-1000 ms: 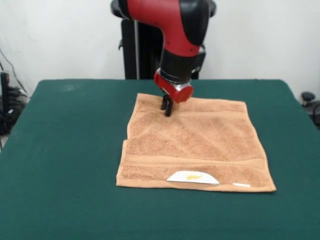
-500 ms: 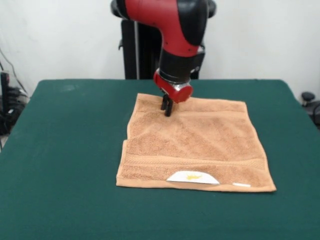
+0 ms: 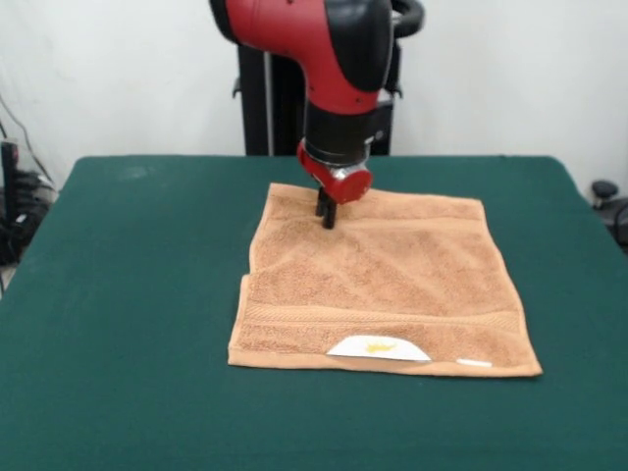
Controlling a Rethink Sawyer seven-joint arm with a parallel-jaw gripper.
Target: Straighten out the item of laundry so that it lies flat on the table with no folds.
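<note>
The tan-orange terry towel (image 3: pixel 378 280) lies spread on the dark green table (image 3: pixel 128 294), nearly flat, with its left edge bent in a little and soft ripples across it. White labels (image 3: pixel 379 347) sit on its near edge. My gripper (image 3: pixel 326 220) hangs from the red and black arm and points down over the towel's far edge, left of the middle, its tips at the cloth. Its black fingers look close together; I cannot see whether they pinch the cloth.
The black pedestal (image 3: pixel 270 98) stands behind the table's far edge. Dark equipment (image 3: pixel 15 196) stands off the left side and a dark object (image 3: pixel 608 201) off the right side.
The arm's upper part has shifted slightly to the left. The gripper's tips stay at the same spot on the towel's far edge. The towel has not moved.
</note>
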